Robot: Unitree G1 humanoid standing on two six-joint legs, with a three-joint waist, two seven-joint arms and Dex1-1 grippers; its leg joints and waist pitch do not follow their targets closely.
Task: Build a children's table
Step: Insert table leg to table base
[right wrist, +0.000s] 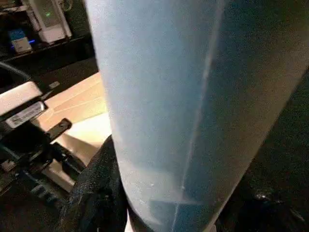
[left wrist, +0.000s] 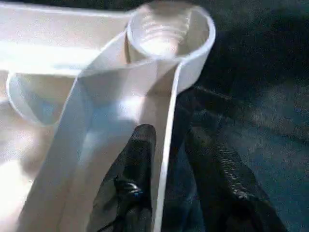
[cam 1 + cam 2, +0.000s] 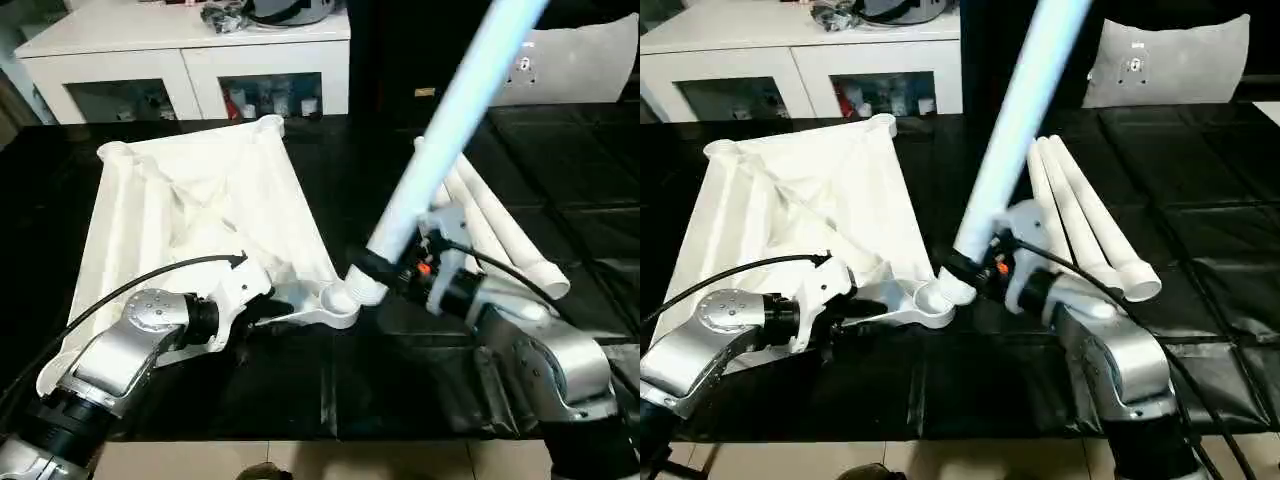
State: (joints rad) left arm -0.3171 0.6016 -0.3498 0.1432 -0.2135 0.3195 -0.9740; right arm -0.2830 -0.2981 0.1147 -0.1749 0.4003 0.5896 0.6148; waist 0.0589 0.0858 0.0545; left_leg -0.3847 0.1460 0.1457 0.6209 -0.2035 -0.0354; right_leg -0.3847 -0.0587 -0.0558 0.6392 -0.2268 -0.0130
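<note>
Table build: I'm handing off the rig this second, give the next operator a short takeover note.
Right claw: shut on one leg, held tilted, its lower end at the near corner socket of the table top.
Left claw: a finger on each side of a thin rib of the table top just left of that socket; the grip is not clearly closed.
Table top lies underside up on the black surface. Three more legs lie beside it, on the robot's right.
Done: first leg brought to its socket.
Left: seat that leg, then fit the other three.
</note>
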